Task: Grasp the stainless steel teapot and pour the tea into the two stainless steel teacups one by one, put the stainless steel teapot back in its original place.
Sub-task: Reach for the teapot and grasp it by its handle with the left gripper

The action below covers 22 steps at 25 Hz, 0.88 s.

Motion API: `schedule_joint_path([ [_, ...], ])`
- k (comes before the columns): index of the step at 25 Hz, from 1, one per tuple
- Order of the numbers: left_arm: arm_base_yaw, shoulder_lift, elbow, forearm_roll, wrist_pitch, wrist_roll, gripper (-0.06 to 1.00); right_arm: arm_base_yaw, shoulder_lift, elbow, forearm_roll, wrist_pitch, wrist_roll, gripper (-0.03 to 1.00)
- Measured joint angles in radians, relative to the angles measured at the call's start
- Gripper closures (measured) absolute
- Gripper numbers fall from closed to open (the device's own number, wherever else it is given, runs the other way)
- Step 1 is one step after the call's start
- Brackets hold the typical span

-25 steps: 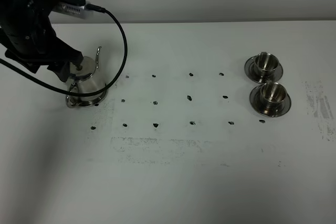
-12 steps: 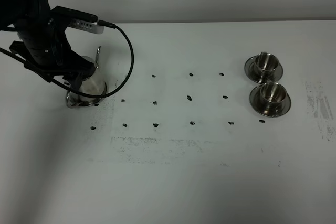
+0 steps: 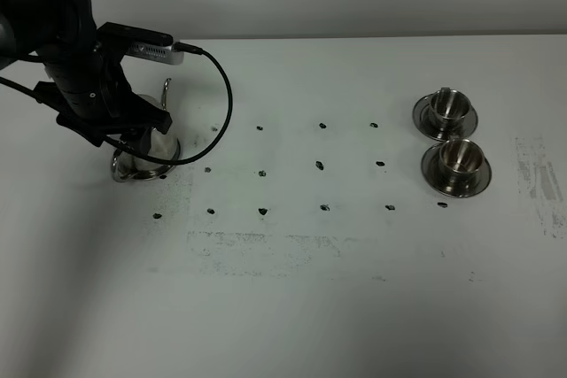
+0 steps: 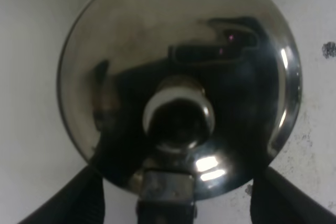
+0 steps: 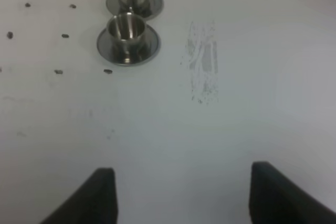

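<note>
stainless steel teapot: table's left end, directly under left gripper, jaws spread, nothing held | right gripper: spread, empty | rear teacup, front teacup: well apart, right | RISK: closing off-centre on loop handle tilts the pot, spills tea.

I see a white table marked with a grid of black dots across its middle. Just left of that grid a steel teapot stands, and right of the grid two steel saucers sit close together. A grey smear runs along the grid's near side, and a scuffed patch lies beyond the saucers.
</note>
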Motion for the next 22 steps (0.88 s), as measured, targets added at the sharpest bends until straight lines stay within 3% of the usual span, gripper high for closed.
schedule_joint_path([
  [22, 0.004, 0.057, 0.0, -0.016, -0.026, 0.0, 0.38, 0.0, 0.0, 0.0, 0.0, 0.0, 0.0, 0.44],
])
